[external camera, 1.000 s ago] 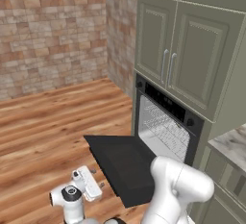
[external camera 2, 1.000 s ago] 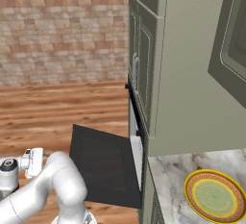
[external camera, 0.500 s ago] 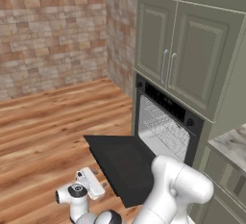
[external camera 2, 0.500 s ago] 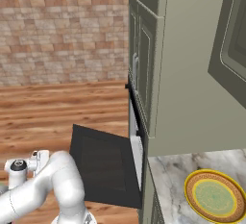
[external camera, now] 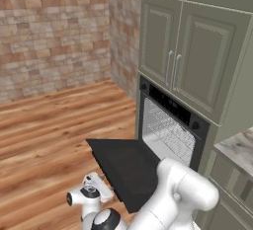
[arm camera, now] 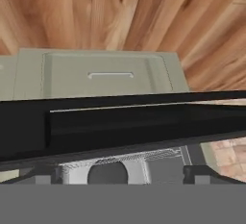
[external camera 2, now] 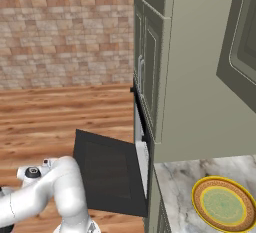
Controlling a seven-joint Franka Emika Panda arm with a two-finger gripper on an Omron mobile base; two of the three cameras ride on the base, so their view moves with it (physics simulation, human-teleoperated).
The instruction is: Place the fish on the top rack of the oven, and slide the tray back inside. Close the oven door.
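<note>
Oven: black built-in wall oven (external camera: 173,125) set in grey-green cabinets, dark control strip across its top, pale grey interior visible.
Oven door: large flat black panel with dark glass window (external camera: 126,167), folded fully down, roughly level above the wooden floor (external camera: 44,140); from the right base camera it projects leftward from the oven opening (external camera 2: 112,169); its dark edge crosses the hand camera's picture (arm camera: 125,127).
Top rack: silver wire-grid shelf (external camera: 170,134) sits inside the oven cavity, thin bars visible through the opening.
Fish: cannot be made out in any picture.
Gripper: the white arm's gripper (external camera: 94,187) hangs low, near the middle of the front edge of the lowered door; fingers spread wide, released, nothing between them.
Plate: round yellow plate with orange rim (external camera 2: 224,204) lies on the marble tabletop (external camera 2: 175,187) to the right of the oven.
Cabinet doors: grey-green panels with metal handles (external camera: 173,68) directly above the oven.
</note>
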